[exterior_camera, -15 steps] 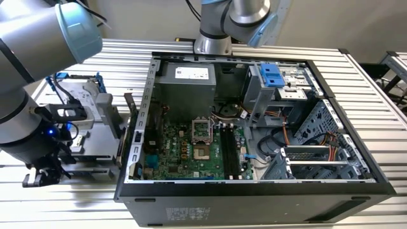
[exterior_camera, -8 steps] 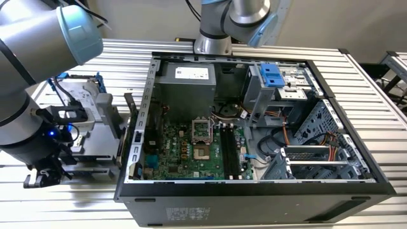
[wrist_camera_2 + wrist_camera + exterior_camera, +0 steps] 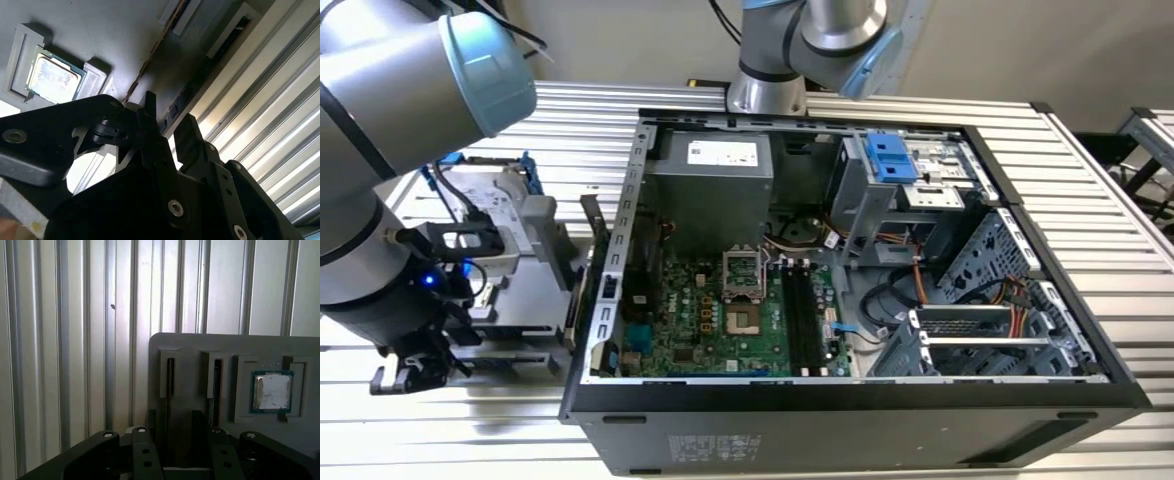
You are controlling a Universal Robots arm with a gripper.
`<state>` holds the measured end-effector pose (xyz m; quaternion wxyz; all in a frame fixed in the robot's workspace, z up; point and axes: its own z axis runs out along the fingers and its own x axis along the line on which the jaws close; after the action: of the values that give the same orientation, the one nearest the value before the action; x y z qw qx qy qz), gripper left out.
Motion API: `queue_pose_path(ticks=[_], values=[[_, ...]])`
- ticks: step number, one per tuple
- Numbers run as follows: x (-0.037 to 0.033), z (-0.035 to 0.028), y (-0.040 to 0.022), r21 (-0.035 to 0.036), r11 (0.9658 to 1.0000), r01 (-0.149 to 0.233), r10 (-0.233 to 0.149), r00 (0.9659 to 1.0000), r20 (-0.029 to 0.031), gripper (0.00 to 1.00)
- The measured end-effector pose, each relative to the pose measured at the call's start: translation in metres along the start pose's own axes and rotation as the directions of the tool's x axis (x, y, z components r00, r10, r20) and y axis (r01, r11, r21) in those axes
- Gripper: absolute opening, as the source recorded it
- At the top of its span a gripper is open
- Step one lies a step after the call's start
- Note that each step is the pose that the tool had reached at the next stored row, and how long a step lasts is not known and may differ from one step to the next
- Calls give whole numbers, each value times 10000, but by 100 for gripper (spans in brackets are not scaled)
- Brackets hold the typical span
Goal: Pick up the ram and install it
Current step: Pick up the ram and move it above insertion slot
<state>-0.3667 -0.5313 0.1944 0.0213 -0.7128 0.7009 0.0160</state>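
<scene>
In the first wrist view, a ram stick (image 3: pixel 170 382) stands on edge in a slot of a grey holder plate (image 3: pixel 190 347). A second ram stick (image 3: pixel 216 387) stands in the slot beside it. My gripper (image 3: pixel 175 422) is open, with one dark finger on each side of the first stick and a gap to it on both sides. The second wrist view shows that stick's thin edge (image 3: pixel 148 61) running away from the open gripper (image 3: pixel 169 125). In the exterior view, the gripper (image 3: pixel 411 372) hangs low at the left, outside the computer case. The motherboard's black slots (image 3: pixel 802 312) lie inside the case.
A processor chip (image 3: pixel 272 391) sits in a recess of the holder plate, beside the ram slots. The open computer case (image 3: pixel 854 400) stands on a ribbed metal table (image 3: pixel 494 440). A second robot arm's base (image 3: pixel 767 85) stands behind the case. A blue-handled drive frame (image 3: pixel 891 158) sits at the case's back.
</scene>
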Motion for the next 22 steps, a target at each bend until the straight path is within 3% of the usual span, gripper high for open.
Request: queue_pose_path(ticks=[22], values=[[-1, -25, 0, -26, 9999, 108, -108, 9999, -13, 100]])
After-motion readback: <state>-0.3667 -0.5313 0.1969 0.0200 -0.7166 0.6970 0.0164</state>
